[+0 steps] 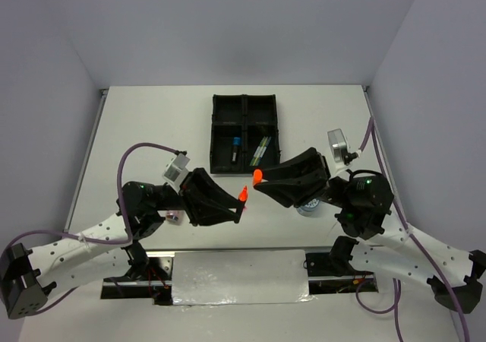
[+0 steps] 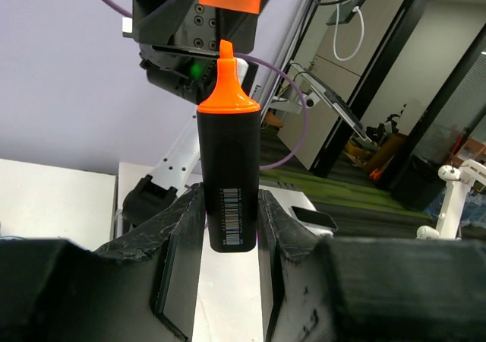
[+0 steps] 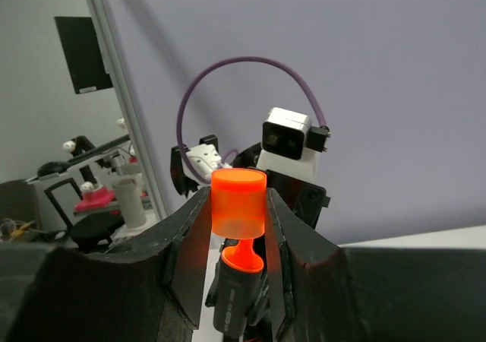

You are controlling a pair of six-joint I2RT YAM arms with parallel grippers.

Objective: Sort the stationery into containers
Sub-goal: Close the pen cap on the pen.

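Left gripper [image 1: 241, 207] [image 2: 229, 213]: clenched on the highlighter [image 2: 228, 182], fingers on its black barrel.
Right gripper [image 1: 259, 181] [image 3: 238, 213]: clamped on the loose orange cap [image 3: 238, 201], just opposite the left fingers.
Hidden: from above the barrel vanishes inside the left fingers. A roll [image 1: 307, 208] beneath the right gripper is half covered. The barcode print is unreadable.
Highlighter: bare orange tip points at the cap, slightly apart from it.
Tray [image 1: 215, 133]: beyond both grippers, with thin pens [image 1: 260, 150] in the compartment nearest the right one.
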